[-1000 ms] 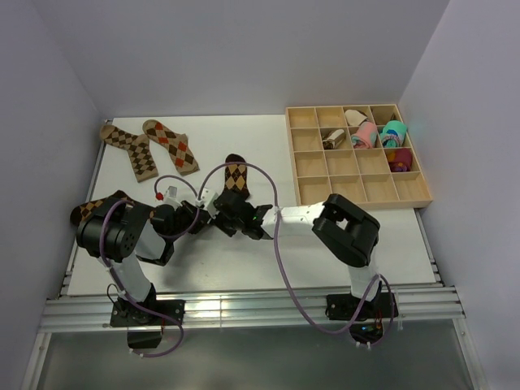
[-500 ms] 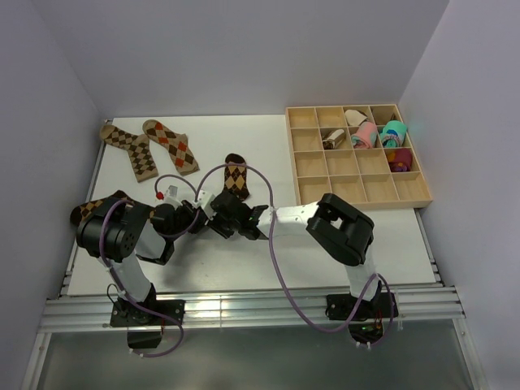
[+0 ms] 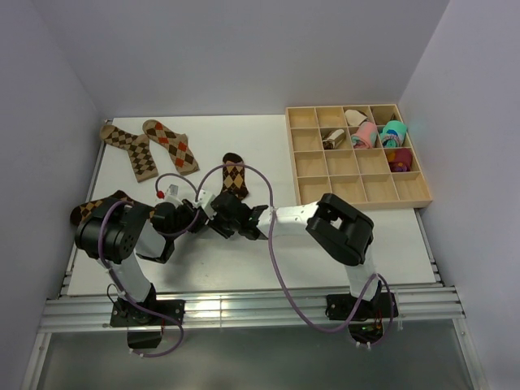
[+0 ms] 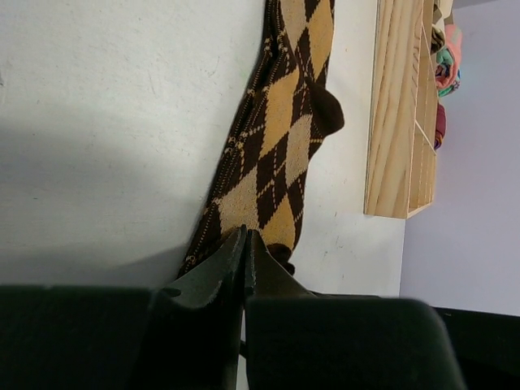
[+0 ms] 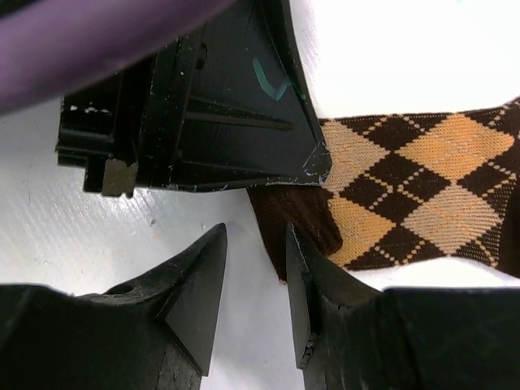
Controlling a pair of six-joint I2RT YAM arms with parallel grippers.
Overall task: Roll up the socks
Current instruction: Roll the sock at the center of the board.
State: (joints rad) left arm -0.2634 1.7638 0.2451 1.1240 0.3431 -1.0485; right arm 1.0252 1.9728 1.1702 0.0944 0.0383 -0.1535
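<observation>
Lying mid-counter: an argyle sock (image 3: pixel 235 175) in brown and tan is spread flat on the white counter (image 3: pixel 390 244), with its near end between the two arms.
Left gripper (image 4: pixel 244 236): the jaws are closed, and the near edge of the argyle sock is pinched at their tips, as is seen from the left wrist.
Right gripper (image 5: pixel 256 236): the jaws are held apart, low over the counter; the dark brown end of the sock is touched by one finger, and the white surface is seen in the gap.
Both grippers: they are brought tip to tip at the same end of the sock.
Other socks: two argyle socks (image 3: pixel 128 149) are laid side by side at the far left corner; a further sock (image 3: pixel 89 210) is partly hidden by the left arm.
Wooden tray (image 3: pixel 366 202): it is placed at the far right, and is divided into compartments; a brown-and-cream roll (image 3: pixel 331 140) and pink and teal bundles (image 3: pixel 375 134) are kept in the far rows.
</observation>
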